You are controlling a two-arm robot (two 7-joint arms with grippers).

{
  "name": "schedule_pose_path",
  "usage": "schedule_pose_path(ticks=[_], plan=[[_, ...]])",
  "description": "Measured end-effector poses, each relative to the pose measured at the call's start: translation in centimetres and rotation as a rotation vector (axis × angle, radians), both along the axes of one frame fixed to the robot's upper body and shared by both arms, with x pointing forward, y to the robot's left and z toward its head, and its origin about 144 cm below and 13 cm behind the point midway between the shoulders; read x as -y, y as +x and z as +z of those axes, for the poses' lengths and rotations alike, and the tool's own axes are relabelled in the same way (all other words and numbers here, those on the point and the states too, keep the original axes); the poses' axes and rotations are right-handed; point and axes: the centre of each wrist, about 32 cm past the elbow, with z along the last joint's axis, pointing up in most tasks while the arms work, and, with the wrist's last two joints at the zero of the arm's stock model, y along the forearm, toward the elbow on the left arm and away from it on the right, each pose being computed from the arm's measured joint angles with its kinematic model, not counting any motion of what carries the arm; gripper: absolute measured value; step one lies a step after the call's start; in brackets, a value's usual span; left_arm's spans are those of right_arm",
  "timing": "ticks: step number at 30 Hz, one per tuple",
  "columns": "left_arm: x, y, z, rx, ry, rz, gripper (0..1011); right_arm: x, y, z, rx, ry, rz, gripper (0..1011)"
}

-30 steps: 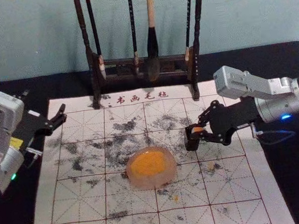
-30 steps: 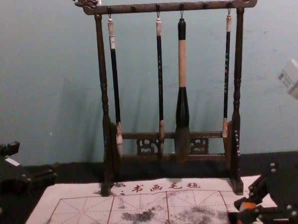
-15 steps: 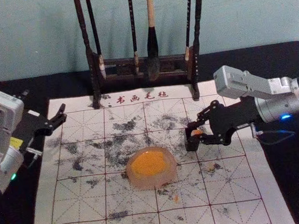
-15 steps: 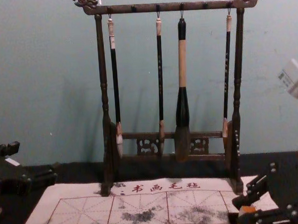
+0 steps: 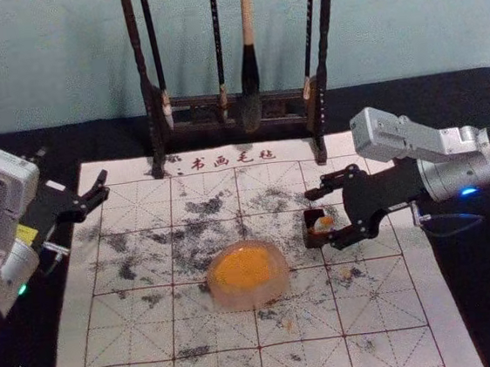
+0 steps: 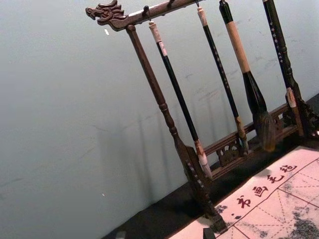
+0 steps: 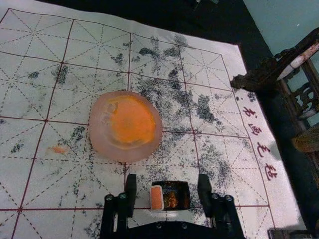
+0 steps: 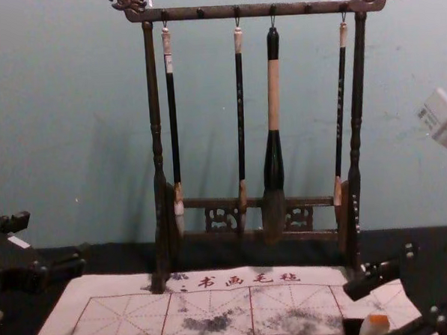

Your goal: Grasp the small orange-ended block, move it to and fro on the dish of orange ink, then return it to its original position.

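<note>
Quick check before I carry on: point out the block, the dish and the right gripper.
Block [image 7: 156, 197]: right wrist view, on its orange end.
Dish [image 5: 249, 300]: head view, on its near wall.
Right gripper [image 7: 167, 178]: right wrist view, midway between its open fingertips.

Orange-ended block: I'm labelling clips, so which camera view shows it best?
Right wrist view: the block turns its orange end to the camera, the right pincer open around it. The head view shows it small against the dark box; the chest view, its orange top.
</note>
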Motion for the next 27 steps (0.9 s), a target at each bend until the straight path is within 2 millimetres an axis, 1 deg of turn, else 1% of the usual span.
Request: schedule_pose_path(ticks=[1, 7, 9, 16, 21, 22, 23, 26, 27], plan=[[0.0, 0.0, 0.0, 0.0, 0.0, 0.0, 1001, 0.0, 0.0, 0.0, 0.0, 0.0, 0.0, 791], [0.0, 0.0, 0.0, 0.0, 0.0, 0.0, 1001, 0.0, 0.0, 0.0, 0.0, 0.0, 0.0, 931], [0.0, 0.0, 0.0, 0.0, 0.0, 0.0, 1001, 0.0, 0.0, 0.0, 0.0, 0.0, 0.0, 993], [0.0, 0.0, 0.0, 0.0, 0.0, 0.0, 1001, 0.1, -0.1, 0.0, 0.003, 0.036, -0.013, 1002], [0.0, 0.0, 0.0, 0.0, 0.0, 0.0, 1001, 0.2, -0.5, 0.3, 0.055, 0.142, -0.056, 1002], [0.0, 0.0, 0.0, 0.0, 0.0, 0.0, 1001, 0.3, -0.7, 0.3, 0.079, 0.181, -0.087, 1002], [0.0, 0.0, 0.0, 0.0, 0.0, 0.0, 1001, 0.3, -0.7, 0.3, 0.079, 0.181, -0.087, 1002], [0.0, 0.0, 0.0, 0.0, 0.0, 0.0, 1001, 0.6, -1.5, 0.0, 0.132, 0.257, -0.186, 1002], [0.0, 0.0, 0.0, 0.0, 0.0, 0.0, 1002, 0.7, -2.1, -0.4, 0.153, 0.295, -0.246, 1002]])
